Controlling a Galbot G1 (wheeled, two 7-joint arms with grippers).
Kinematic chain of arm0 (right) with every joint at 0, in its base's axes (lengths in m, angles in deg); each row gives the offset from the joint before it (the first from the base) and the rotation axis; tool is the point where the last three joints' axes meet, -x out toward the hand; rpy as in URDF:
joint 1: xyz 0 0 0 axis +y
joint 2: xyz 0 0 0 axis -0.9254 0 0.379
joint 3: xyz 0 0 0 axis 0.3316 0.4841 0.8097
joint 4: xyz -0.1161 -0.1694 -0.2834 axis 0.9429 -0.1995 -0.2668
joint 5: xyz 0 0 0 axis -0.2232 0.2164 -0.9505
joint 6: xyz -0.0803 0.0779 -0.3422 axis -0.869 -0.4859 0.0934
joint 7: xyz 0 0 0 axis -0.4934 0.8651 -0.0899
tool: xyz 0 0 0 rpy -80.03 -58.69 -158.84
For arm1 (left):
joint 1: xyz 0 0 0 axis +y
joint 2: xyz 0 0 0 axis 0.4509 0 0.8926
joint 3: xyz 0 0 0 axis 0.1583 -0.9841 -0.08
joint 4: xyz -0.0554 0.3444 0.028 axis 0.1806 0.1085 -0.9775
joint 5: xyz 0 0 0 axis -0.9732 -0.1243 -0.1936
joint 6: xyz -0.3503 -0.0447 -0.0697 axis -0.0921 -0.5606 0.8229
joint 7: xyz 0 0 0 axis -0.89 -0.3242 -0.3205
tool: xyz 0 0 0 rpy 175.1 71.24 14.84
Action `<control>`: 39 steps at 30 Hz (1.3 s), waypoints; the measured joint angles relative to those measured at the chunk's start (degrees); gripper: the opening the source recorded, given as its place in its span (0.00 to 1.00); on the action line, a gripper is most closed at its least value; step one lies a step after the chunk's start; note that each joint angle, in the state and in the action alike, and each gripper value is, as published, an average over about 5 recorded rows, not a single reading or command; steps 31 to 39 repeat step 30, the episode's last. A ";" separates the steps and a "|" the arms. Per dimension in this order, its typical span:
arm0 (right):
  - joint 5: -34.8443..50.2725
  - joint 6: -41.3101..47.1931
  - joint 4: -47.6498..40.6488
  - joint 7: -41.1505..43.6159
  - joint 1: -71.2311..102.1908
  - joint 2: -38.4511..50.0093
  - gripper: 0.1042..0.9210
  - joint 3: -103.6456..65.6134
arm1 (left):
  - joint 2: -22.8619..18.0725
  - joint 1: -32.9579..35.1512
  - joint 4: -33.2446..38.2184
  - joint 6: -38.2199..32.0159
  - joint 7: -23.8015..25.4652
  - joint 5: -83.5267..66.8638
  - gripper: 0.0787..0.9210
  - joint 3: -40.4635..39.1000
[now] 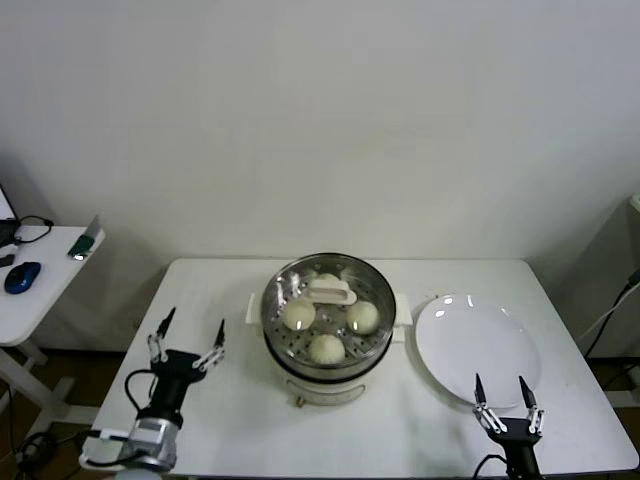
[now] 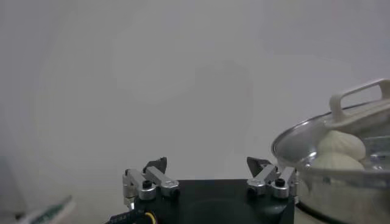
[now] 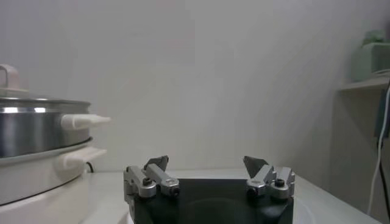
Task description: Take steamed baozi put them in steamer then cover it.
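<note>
The steamer [image 1: 372, 342] stands mid-table on its cream pot base. Under the glass cover [image 1: 330, 291], with its cream bar handle on top, I see three steamed baozi [image 1: 326, 348] plainly; part of another shows at the back behind the handle. In the left wrist view the cover [image 2: 359, 100] and a baozi [image 2: 339, 149] beneath it show at the side. My left gripper [image 1: 188, 332] is open and empty, to the left of the steamer. Near the front right table edge my right gripper [image 1: 502, 388] is open and empty, at the near rim of the plate.
A bare white plate [image 1: 478, 347] lies right of the steamer. A side table [image 1: 40, 285] with a blue mouse and cables stands at far left. The pot's side handles [image 3: 82, 121] show in the right wrist view.
</note>
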 measured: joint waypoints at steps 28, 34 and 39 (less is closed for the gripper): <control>1.44 0.47 -1.23 1.11 -0.51 0.61 0.88 0.32 | 0.83 4.14 -17.29 -18.46 5.66 -20.16 0.88 0.89; 1.45 0.47 -1.23 1.12 -0.50 0.58 0.88 0.32 | 0.83 4.16 -17.42 -18.59 5.70 -20.29 0.88 0.86; 1.45 0.47 -1.23 1.12 -0.50 0.58 0.88 0.32 | 0.83 4.16 -17.42 -18.59 5.70 -20.29 0.88 0.86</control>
